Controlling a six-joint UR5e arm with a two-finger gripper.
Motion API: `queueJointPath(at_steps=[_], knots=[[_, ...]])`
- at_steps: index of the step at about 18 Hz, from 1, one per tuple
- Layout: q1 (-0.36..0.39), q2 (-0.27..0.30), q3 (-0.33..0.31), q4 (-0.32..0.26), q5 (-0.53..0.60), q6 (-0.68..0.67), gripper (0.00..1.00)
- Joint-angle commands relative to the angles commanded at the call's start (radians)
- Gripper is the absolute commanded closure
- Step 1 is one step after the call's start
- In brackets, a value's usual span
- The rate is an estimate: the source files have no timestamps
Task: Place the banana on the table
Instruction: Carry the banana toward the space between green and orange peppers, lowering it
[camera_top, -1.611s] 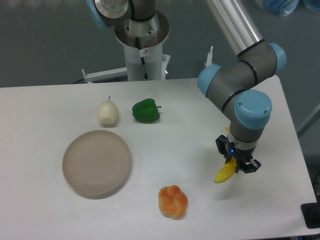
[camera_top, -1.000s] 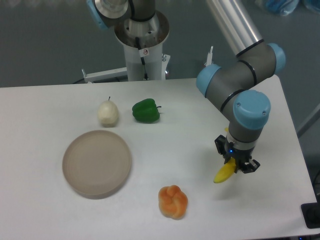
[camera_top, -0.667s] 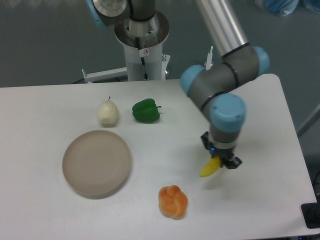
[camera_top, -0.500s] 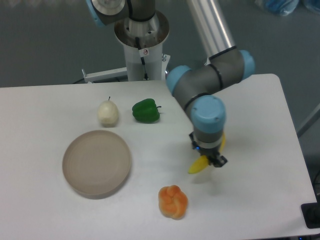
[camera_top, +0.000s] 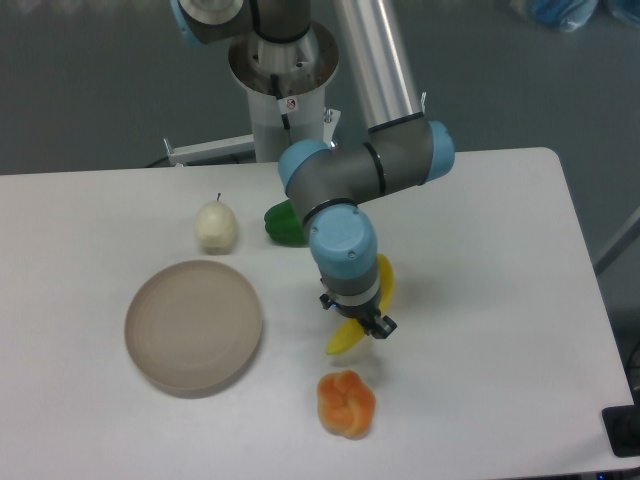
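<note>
— Which step is the arm on?
— The carry: the gripper (camera_top: 357, 322) is clenched on the banana (camera_top: 362, 315), apparently just above the table (camera_top: 500, 300).
— And the next move?
— Likely lowering onto bare tabletop and letting go, clear of the orange pepper (camera_top: 345, 402) at the claw's six o'clock and the round beige plate (camera_top: 194, 324) at nine.
— How does the banana sit?
— Through the fingers, ends at one and seven o'clock.

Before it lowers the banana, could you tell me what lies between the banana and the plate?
Only bare table lies between the banana, held in the claw, and the plate, in the fixed camera's view.
</note>
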Motion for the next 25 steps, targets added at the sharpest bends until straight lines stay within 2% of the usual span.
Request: queueJointPath(at_steps=[1,6,7,8,9,14,18,22,25], knots=[[-0.005,0.002,-0.006,0.000,-0.003,-0.024,0.88],[-0.031,0.003,-0.015,0.000,-0.009,-0.115,0.68],[-0.031,0.003,-0.015,0.000,-0.011,-0.124,0.59],[-0.031,0.003,-0.015,0.000,-0.011,-0.124,0.42],[-0.031,0.003,-0.015,0.002,-0.012,-0.124,0.00],[-0.025,0.015,-0.011,0.000,-0.014,-0.118,0.00],[0.017,0.031,0.018,-0.002,-0.024,-0.080,0.00],[0.087,0.049,0.049,-0.005,-0.058,0.113,0.00],[0.133,0.038,0.090,-0.015,-0.060,0.271,0.00]])
